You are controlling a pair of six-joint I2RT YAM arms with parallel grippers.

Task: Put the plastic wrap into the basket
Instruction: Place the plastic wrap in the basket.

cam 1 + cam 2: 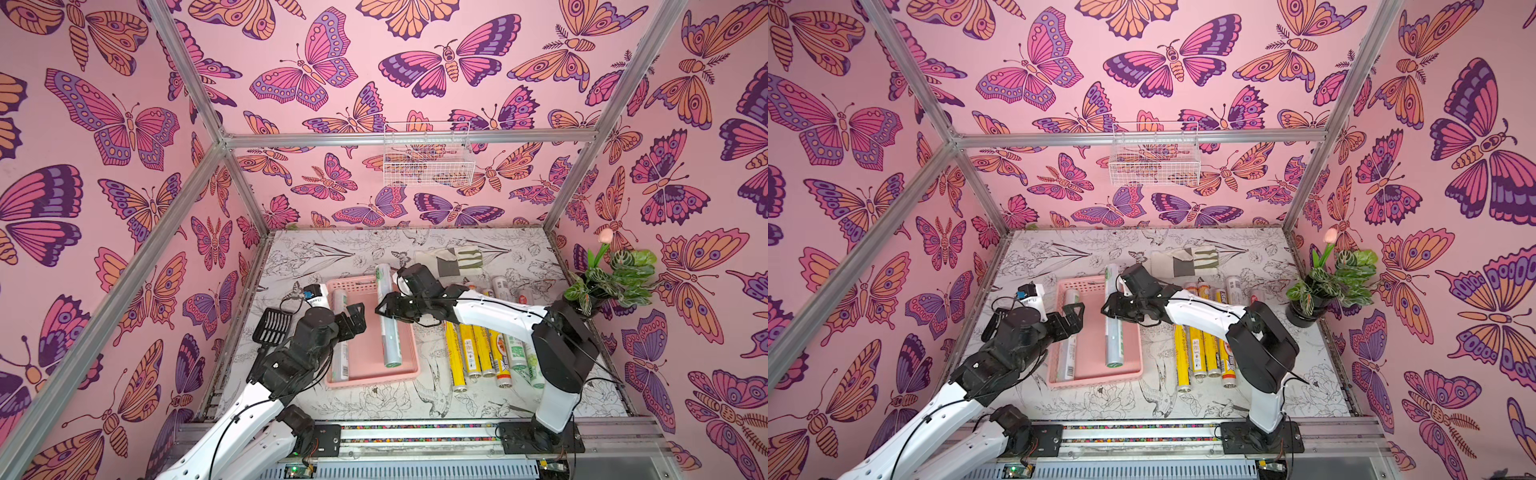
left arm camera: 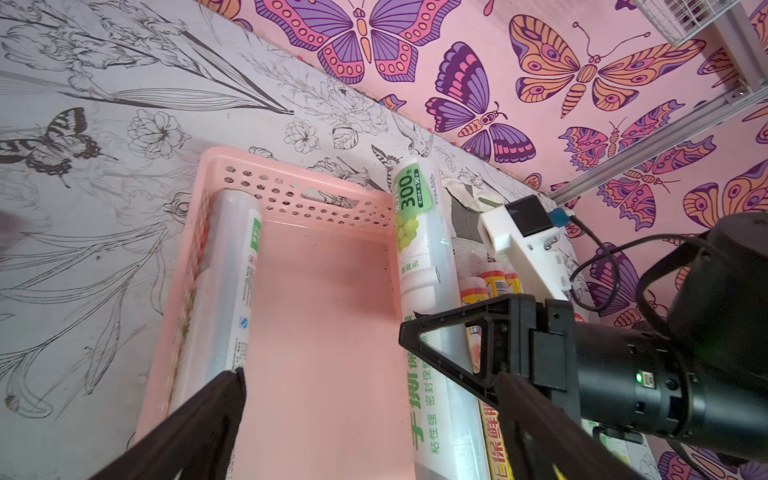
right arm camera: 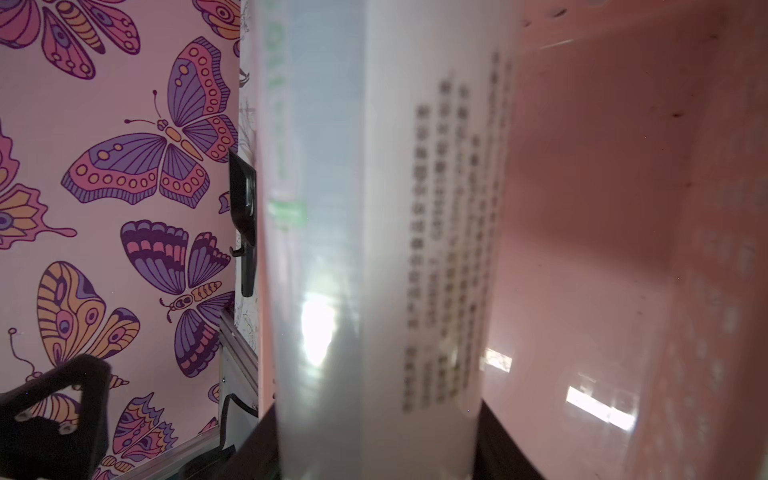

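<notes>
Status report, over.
Left gripper open, empty. Right gripper shut on whitish-silver green-printed plastic wrap roll above pink perforated plastic basket. Roll's far end overhangs basket's far rim.

Both arms are built of white shell links joined by black cylindrical joint housings. The left arm [image 1: 232,415] and the right arm [image 1: 498,309] are each seated on a black base plate [image 1: 511,438]. Thin black cables [image 1: 226,424] are run along the white links and tied down. The left end effector [image 1: 358,319] and the right end effector [image 1: 384,311] are black, their fingers [image 2: 453,345] shaped as open triangular frames dotted with small screws. A white bracket [image 2: 523,249] with a black camera module and a blue plug [image 2: 559,216] is carried at the wrist, and a green light [image 2: 638,377] is lit on the black motor housing.
</notes>
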